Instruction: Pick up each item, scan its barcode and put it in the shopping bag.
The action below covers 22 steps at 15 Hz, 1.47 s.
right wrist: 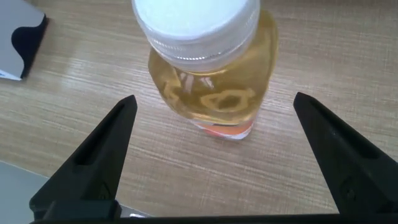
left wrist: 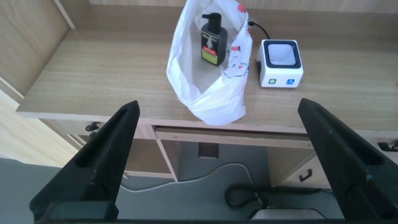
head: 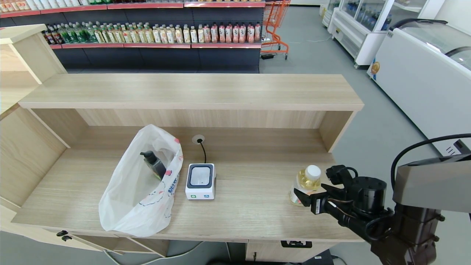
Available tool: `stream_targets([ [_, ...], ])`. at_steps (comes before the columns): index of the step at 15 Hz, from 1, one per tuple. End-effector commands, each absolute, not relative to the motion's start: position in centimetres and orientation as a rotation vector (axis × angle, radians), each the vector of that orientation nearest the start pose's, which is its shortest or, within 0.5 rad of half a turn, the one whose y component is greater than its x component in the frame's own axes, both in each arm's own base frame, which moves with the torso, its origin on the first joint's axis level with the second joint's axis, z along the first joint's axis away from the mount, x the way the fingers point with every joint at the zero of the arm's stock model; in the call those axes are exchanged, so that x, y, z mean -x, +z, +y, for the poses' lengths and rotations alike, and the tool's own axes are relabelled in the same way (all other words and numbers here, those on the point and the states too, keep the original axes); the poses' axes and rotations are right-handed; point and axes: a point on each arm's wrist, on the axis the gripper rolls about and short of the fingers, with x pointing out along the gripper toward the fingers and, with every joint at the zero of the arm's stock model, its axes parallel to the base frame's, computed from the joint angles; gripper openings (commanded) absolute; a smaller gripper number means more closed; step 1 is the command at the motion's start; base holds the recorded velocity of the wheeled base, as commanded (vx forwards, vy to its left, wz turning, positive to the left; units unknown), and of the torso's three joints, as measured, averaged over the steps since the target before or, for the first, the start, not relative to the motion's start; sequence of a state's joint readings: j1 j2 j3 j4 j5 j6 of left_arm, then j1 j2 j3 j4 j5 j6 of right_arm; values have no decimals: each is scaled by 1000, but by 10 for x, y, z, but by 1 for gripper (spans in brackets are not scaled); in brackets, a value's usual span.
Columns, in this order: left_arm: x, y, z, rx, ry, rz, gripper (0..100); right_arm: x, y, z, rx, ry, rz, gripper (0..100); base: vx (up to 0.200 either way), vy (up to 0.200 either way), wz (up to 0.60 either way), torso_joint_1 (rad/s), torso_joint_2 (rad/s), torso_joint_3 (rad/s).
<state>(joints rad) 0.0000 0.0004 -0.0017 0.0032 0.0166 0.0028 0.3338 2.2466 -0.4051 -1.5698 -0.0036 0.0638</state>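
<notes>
A clear bottle point(head: 306, 181) of yellow liquid with a white cap stands upright at the right end of the wooden counter point(head: 250, 209). My right gripper point(head: 315, 187) is open at the bottle's near side. In the right wrist view the bottle point(right wrist: 208, 68) stands just beyond the gap between the spread fingers point(right wrist: 93, 165), and the right gripper point(right wrist: 214, 171) does not touch it. A white shopping bag point(head: 138, 187) lies open at the left with a black pump bottle point(head: 154, 164) inside. The white barcode scanner point(head: 200, 180) sits beside it. My left gripper point(left wrist: 217, 180) is open, off the counter's front edge, facing the bag point(left wrist: 208, 87), pump bottle point(left wrist: 212, 40) and scanner point(left wrist: 281, 61).
A raised wooden shelf point(head: 191, 92) runs along the back of the counter, with side panels at both ends. The scanner's black cable point(head: 202, 149) leads to a hole in the counter. Bare counter lies between scanner and bottle. Store shelves and freezers stand behind.
</notes>
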Motion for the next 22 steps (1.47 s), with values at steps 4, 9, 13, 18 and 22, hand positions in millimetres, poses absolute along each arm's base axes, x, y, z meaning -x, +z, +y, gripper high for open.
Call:
stream_targets([
  [4,23,76,0,-3,17,2,100,-311,9,111,10,336,255,100,0,0,0,0,0,0],
  [9,23,76,0,-3,17,2,100,-322,0,116,34,339,246,100,0,0,0,0,0,0],
  [13,23,76,0,-3,17,2,100,-330,-4,120,31,346,228,100,0,0,0,0,0,0],
  [18,23,76,0,-3,17,2,100,-340,-11,125,44,352,212,100,0,0,0,0,0,0],
  [22,23,76,0,-3,17,2,100,-343,-8,125,71,352,189,0,0,0,0,0,0,0],
])
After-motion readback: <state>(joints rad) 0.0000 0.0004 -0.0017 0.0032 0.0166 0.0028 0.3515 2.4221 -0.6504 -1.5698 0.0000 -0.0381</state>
